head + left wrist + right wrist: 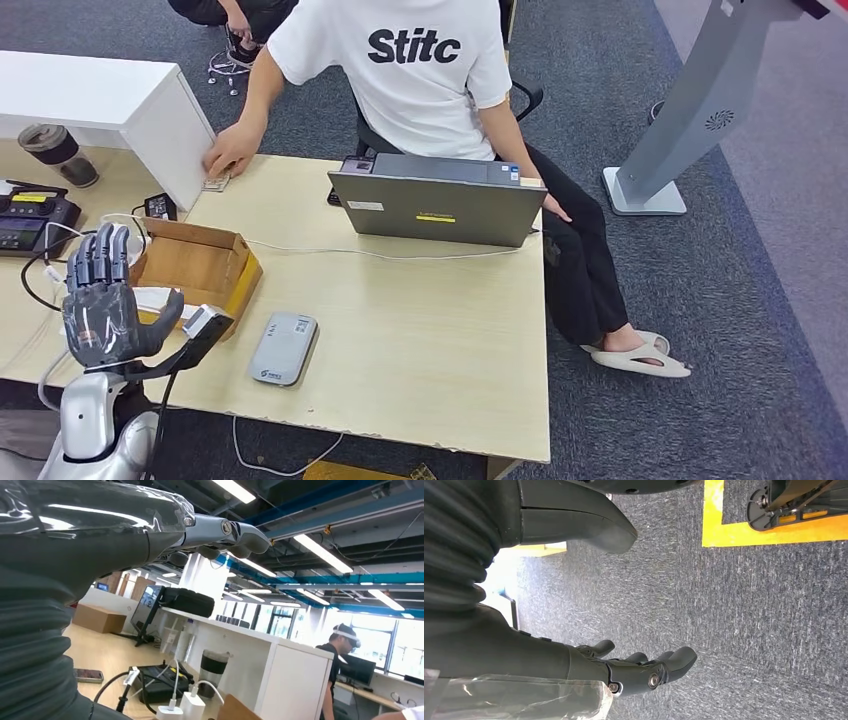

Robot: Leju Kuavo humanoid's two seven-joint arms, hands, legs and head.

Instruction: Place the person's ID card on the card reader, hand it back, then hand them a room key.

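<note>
A person in a white T-shirt (415, 70) sits behind the wooden desk (420, 330). Their hand (232, 150) rests on a small card (216, 183) at the desk's far left corner, beside the white partition. The grey card reader (283, 347) lies flat near the desk's front edge. My left hand (105, 300) is raised at the front left, left of the reader, fingers stretched upward and holding nothing; its fingers (235, 532) are seen extended in the left wrist view. My right hand (634, 667) hangs over grey carpet with its fingers apart and nothing in them.
An open cardboard box (195, 262) stands just behind my left hand. A grey laptop (438, 208) sits at the desk's far middle with a white cable running from it. A black terminal (30, 215), a cup (58, 152) and a white partition (120, 100) are at the left.
</note>
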